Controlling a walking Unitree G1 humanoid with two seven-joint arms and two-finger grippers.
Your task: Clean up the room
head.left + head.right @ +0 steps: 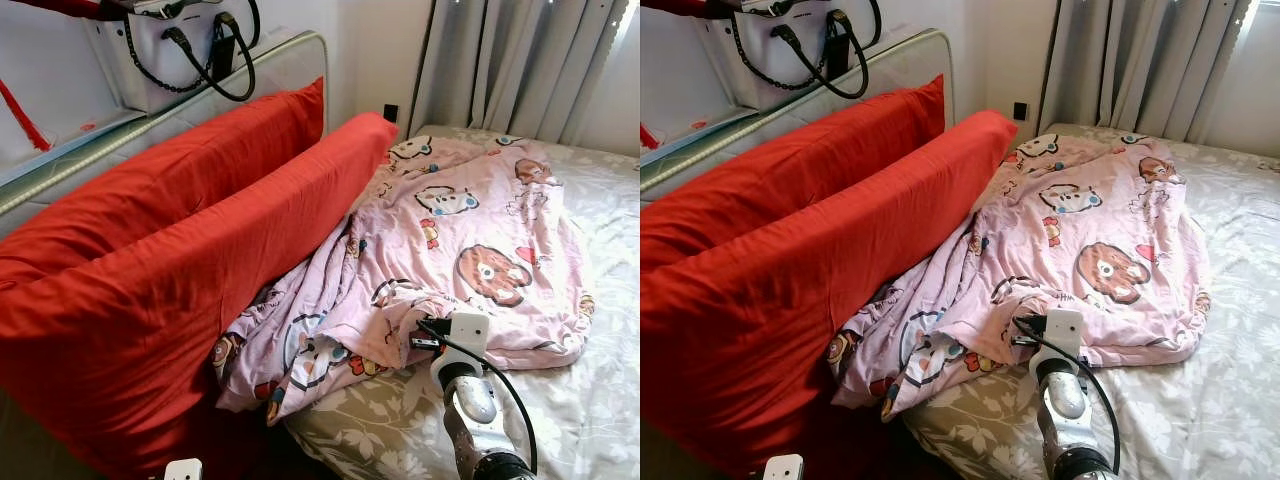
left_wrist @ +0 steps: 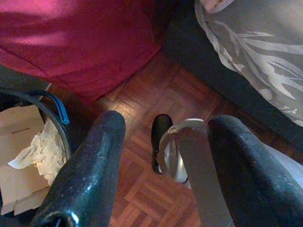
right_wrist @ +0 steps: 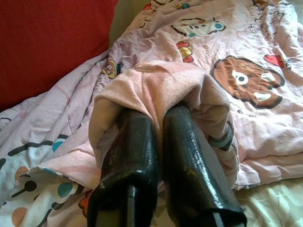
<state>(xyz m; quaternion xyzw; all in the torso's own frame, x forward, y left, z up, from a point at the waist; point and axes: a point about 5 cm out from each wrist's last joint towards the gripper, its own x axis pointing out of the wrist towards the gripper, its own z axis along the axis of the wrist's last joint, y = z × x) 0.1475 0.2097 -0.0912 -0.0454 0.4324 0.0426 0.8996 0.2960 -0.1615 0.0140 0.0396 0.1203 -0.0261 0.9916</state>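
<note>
- Pink cartoon-bear printed blanket (image 1: 450, 250) lies rumpled across the bed (image 1: 590, 400), which wears a grey sheet with a pale floral pattern; the blanket's near edge is bunched up by the bed's front corner.
- My right tool (image 3: 158, 123) reaches into that bunched near edge, and its two black fingers (image 3: 187, 156) are pressed close together with a fold of the pink fabric pinched between them, so I am grasping the blanket.
- My right arm (image 1: 470, 395) rises from the lower edge of the head views, silver, with a black cable looping beside it.
- A big folded red fabric cushion leans against the padded headboard (image 1: 250, 75) on my left, the blanket's edge tucked against it.
- A white handbag with black handles (image 1: 190, 45) sits on the ledge above the headboard.
- Grey curtains (image 1: 520, 65) hang behind the far side of the bed.
- My left tool (image 2: 163, 156) hangs low beside the bed, its fingers spread apart and holding nothing, over a brown parquet wooden floor (image 2: 156, 94).
- Below it stands a dark bin (image 2: 28, 156) holding crumpled paper and cardboard.
</note>
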